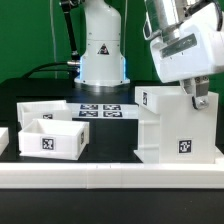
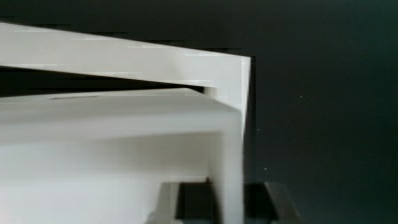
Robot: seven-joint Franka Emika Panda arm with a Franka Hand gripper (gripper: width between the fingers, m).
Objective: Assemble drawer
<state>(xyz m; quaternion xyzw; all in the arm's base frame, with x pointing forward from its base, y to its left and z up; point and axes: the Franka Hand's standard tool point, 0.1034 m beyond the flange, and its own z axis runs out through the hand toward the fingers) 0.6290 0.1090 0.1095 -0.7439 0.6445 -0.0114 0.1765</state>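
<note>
The tall white drawer housing [image 1: 172, 128] stands at the exterior view's right, with a tag on its front. My gripper [image 1: 199, 101] comes down on its top right corner. In the wrist view the gripper [image 2: 231, 206] straddles the housing's thin upright wall [image 2: 231, 120], with a dark finger [image 2: 192, 204] pressed against each side, so it is shut on that wall. One small open-top tray [image 1: 50, 139] with a tag sits at the front left. A second tray [image 1: 40, 109] stands just behind it.
The marker board [image 1: 100, 109] lies on the black table in front of the arm's base [image 1: 102, 60]. A long white rail [image 1: 110, 174] edges the table's front. Another white piece [image 1: 3, 137] shows partly at the far left edge.
</note>
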